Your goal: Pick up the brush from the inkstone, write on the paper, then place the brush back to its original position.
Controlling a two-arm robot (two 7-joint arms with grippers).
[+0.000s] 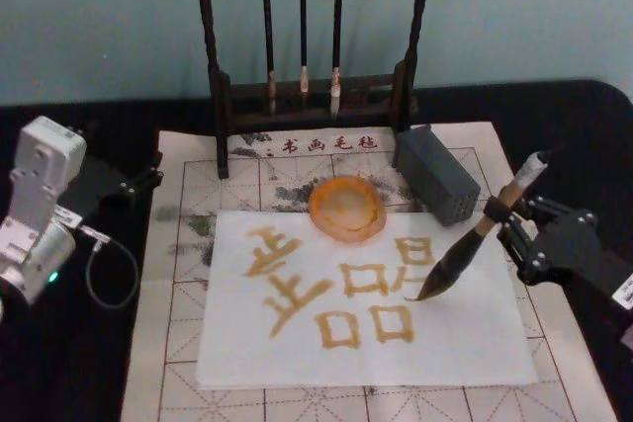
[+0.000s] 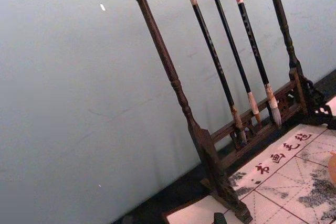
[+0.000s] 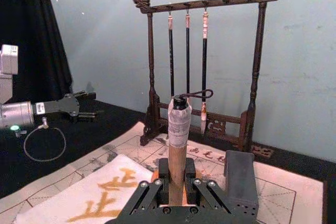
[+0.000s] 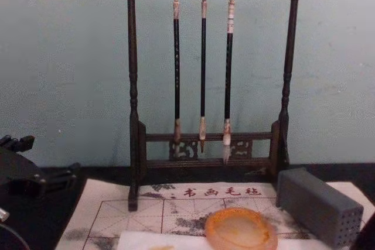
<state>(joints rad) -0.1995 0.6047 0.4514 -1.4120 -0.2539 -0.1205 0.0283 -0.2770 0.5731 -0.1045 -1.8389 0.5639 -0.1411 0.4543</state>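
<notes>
Head view. Right gripper (image 1: 502, 216) sits over the right edge of the felt mat, clamped on the tan handle of the brush (image 1: 475, 239). Brush long axis slants: pale cap high and to the right, dark tip low and to the left, over the right part of the paper (image 1: 297, 348). Tip touching the sheet or just above it: cannot tell. Amber characters cover much of the paper, so writing looks well along. The inkstone (image 1: 346, 209) lies left of and beyond the tip, its near edge overlapping the paper's far edge. Nothing rests in the dish; whether it holds liquid is unclear. The return move, as I judge it, runs leftward and away from the robot, and the right arm is much the nearer one. A grey block (image 1: 435, 175) stands just right of the inkstone, close to that path. Left gripper (image 1: 148, 175) is parked at the far left, off the felt mat (image 1: 178, 343).

Left wrist view. Brush rack (image 2: 210, 145) with three thin brushes hanging; corner of the mat below.

Right wrist view. Handle stands upright between the closed jaws, loop at the cap. Left gripper (image 3: 86, 104) lies well apart, fingers spread, holding nothing.

Chest view. Inkstone (image 4: 240, 229) is in front of the rack, with no brush in it.
</notes>
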